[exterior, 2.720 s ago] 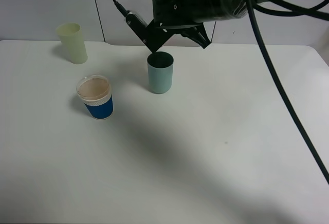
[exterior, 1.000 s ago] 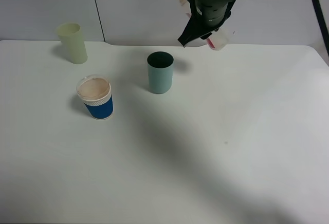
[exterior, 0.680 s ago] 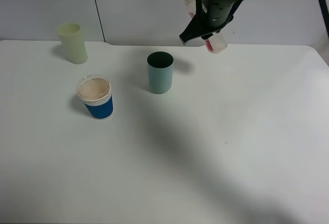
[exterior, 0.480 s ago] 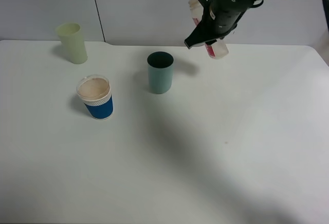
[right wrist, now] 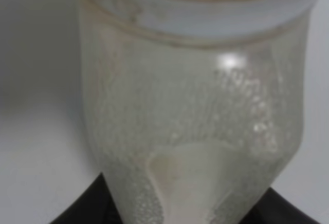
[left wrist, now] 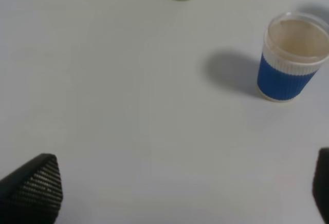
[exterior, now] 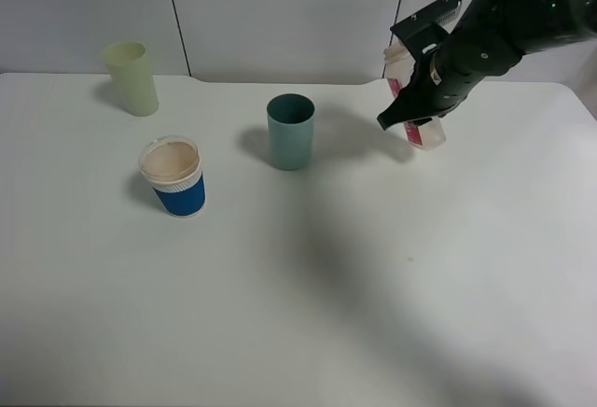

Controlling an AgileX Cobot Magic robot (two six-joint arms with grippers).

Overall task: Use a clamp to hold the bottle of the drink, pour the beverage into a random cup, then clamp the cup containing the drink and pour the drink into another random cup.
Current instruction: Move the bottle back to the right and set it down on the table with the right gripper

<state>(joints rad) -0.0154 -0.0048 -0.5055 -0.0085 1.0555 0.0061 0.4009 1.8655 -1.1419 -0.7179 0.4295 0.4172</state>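
Right clamp (exterior: pixel 417 106): clenched around the bottle (exterior: pixel 427 133) at mid-body.
Bottle position: between the clamp's fingers, neck tilted toward 11 o'clock.
Teal cup (exterior: pixel 290 132): at the clamp's 9 o'clock, apart.

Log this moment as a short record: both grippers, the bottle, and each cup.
right gripper: shut on the bottle, toward the far right of the table
bottle: roughly upright, right of the teal tumbler and apart from it; table contact unclear
left gripper: open, holding nothing, over bare table near the blue paper cup
teal tumbler: upright, mid-table, dark inside, contents not visible
blue paper cup: upright, white rim, pale beige inside
yellow-green tumbler: upright, far left
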